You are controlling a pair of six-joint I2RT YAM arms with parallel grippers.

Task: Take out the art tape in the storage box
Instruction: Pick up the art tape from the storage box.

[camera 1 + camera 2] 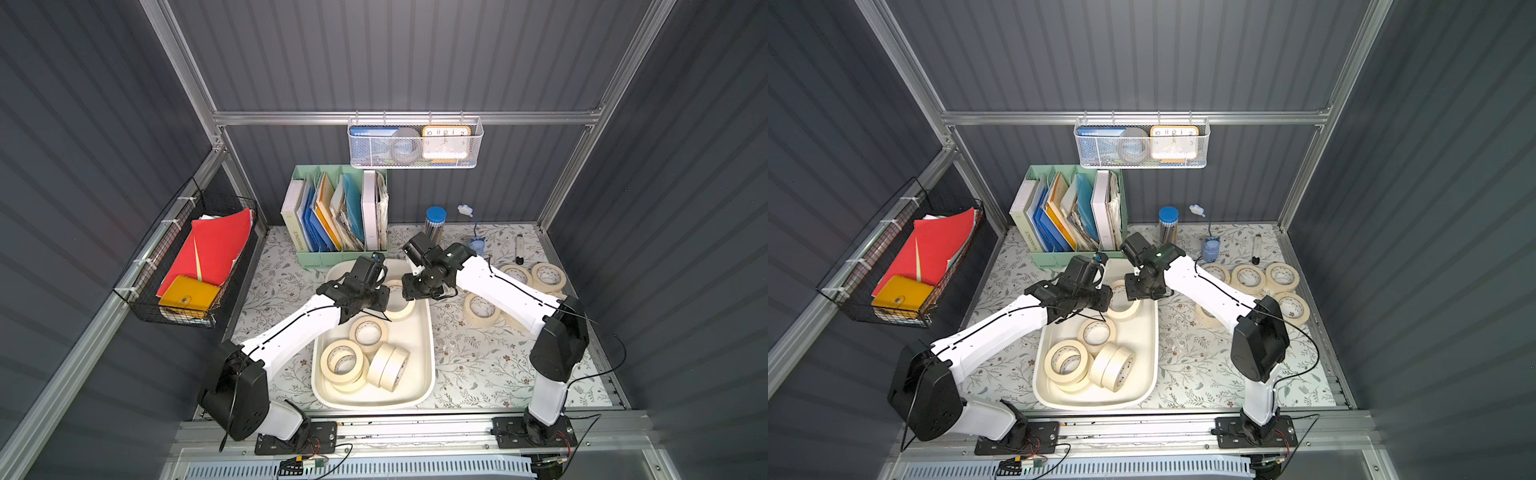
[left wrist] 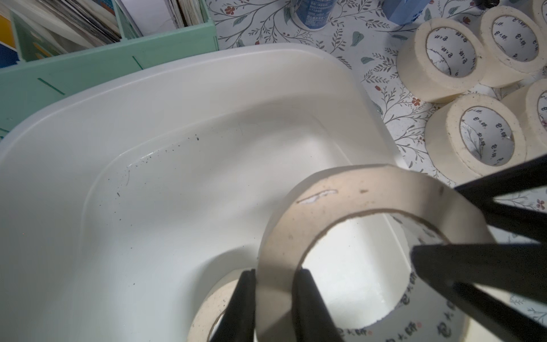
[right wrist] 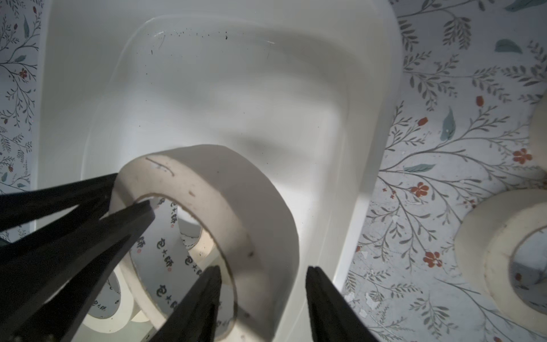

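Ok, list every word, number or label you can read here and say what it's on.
"WORKSPACE": spine of a book in the mint file holder.
"10 11 12 1 2": clock face in the white mesh basket.
"包大师", repeated: inner cores of the art tape.
Label on the blue canister: too blurred to read.

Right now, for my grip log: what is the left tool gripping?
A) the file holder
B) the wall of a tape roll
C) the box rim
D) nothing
B: the left tool pinches a tape roll by its wall, one finger inside the ring, one outside.
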